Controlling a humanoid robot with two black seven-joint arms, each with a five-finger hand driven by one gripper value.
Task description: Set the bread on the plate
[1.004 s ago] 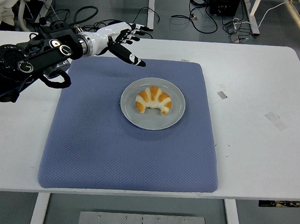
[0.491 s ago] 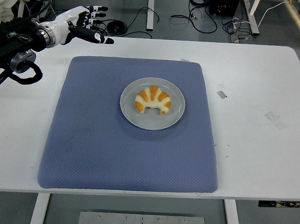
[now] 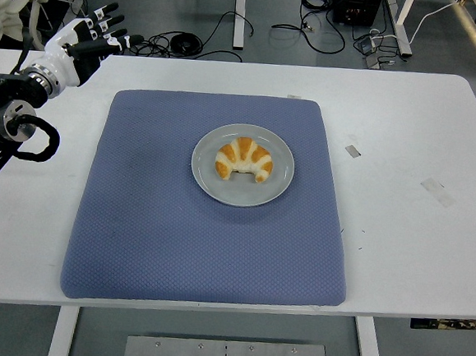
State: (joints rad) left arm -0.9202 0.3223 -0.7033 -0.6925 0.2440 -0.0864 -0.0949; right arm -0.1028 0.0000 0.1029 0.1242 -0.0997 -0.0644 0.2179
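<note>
A croissant-shaped bread (image 3: 243, 160), golden with pale stripes, lies on the grey round plate (image 3: 279, 185) in the middle of the blue mat (image 3: 151, 229). My left hand (image 3: 88, 38) hovers over the table's far left corner, well away from the plate, fingers spread and holding nothing. The black left forearm (image 3: 8, 119) runs down to the left edge. The right arm does not show.
The white table (image 3: 409, 200) extends to the right of the mat, with small tape marks (image 3: 352, 150) on it. Cables and table legs lie on the floor beyond the far edge. Pale fabric shows at the top left corner.
My left hand has drawn back from near the plate's far left, moving left and away to the table's far left corner. The bread and plate stay put.
</note>
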